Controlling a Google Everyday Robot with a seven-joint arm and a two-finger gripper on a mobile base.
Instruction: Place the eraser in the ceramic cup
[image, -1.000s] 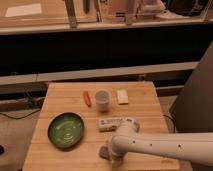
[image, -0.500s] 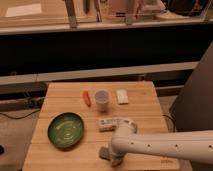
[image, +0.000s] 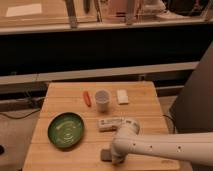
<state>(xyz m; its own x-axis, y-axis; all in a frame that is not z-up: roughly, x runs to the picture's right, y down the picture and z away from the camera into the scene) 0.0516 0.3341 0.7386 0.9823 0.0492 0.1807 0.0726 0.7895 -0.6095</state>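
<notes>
The eraser (image: 105, 155), a flat dark grey block, lies on the wooden table (image: 145, 102) near its front edge, partly hidden by my arm. My gripper (image: 114, 157) is down at the eraser's right end, at the tip of the white arm that reaches in from the right, and it is shut on the eraser. The ceramic cup (image: 102, 100), small, white and upright, stands toward the back middle of the table, well away from the gripper.
A green round plate (image: 66, 130) sits front left. A long white labelled tube (image: 116, 123) lies just behind my arm. A small orange stick (image: 87, 98) is left of the cup and a white pad (image: 122, 96) is to its right.
The gripper has closed at the eraser. The arm has hardly shifted, and the eraser still rests on the table in the same spot.
</notes>
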